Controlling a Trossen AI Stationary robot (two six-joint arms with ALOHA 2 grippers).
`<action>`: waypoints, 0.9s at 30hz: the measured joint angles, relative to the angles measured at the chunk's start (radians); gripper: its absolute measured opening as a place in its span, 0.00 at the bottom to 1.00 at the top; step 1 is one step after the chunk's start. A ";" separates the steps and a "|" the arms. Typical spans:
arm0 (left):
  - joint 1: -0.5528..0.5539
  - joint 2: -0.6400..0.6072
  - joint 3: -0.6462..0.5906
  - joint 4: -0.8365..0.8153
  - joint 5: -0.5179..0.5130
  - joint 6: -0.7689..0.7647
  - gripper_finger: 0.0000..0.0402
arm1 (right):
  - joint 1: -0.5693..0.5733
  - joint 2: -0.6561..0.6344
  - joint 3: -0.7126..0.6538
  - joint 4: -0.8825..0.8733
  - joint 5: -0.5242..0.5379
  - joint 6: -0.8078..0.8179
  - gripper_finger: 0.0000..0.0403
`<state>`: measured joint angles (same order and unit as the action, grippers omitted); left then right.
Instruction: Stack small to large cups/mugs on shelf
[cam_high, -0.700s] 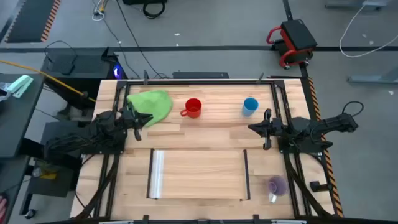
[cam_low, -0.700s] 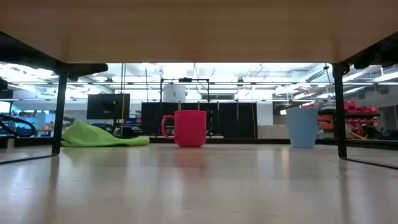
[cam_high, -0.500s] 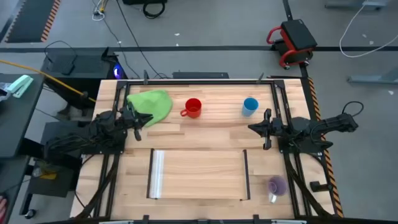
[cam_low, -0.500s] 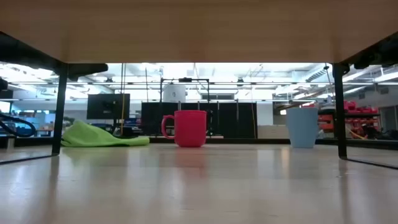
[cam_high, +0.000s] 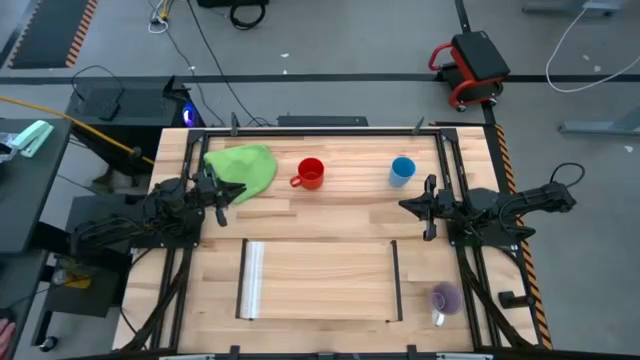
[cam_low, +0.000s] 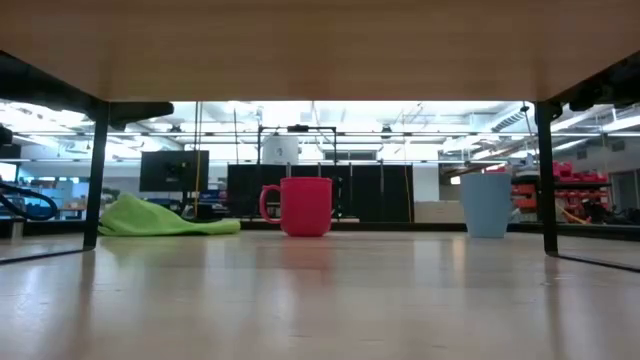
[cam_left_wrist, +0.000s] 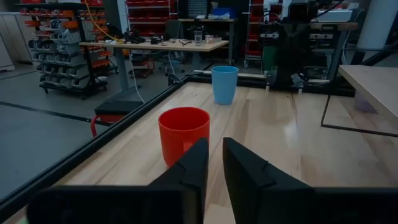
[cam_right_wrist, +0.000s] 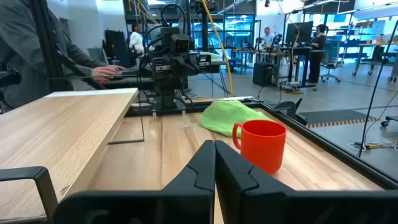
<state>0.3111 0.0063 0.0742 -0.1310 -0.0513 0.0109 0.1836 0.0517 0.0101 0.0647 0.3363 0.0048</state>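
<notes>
Change since earlier: nothing has shifted; both arms and all three cups sit where they were a moment ago.
Shelf (cam_high: 320, 280): nearest the front edge of the table, between the two arms, with nothing on top.
Purple mug (cam_high: 444, 298): just off the shelf's right end, on the tabletop, close under the right arm and farthest from the left one.
Left gripper (cam_high: 222, 190): at the left side of the table, level with the gap between shelf and cups, pointing inward; fingers nearly together with a thin gap, holding nothing.
Right gripper (cam_high: 425, 207): at the right side, facing the left one across the table; fingers pressed together, holding nothing.
Red mug (cam_high: 311, 173): beyond the shelf, near mid-table, handle toward the green cloth (cam_high: 243, 168); a little closer to the left gripper.
Blue cup (cam_high: 402, 170): far side, right of the red mug, just ahead and inward of the right gripper.
Key relation: the right arm is nearer both the blue cup and the purple mug, so it looks the likelier one to begin.
</notes>
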 joint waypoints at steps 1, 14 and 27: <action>0.000 0.000 0.000 0.000 0.000 0.000 0.13 | 0.000 0.000 0.000 0.000 0.000 0.000 0.02; 0.000 0.000 0.000 0.000 0.000 0.000 0.15 | 0.000 0.000 0.000 0.000 0.000 0.000 0.02; 0.000 0.000 0.000 0.000 0.000 0.000 0.13 | 0.000 0.000 0.000 0.000 0.000 0.000 0.02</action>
<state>0.3111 0.0063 0.0739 -0.1310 -0.0516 0.0109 0.1834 0.0520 0.0101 0.0647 0.3363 0.0048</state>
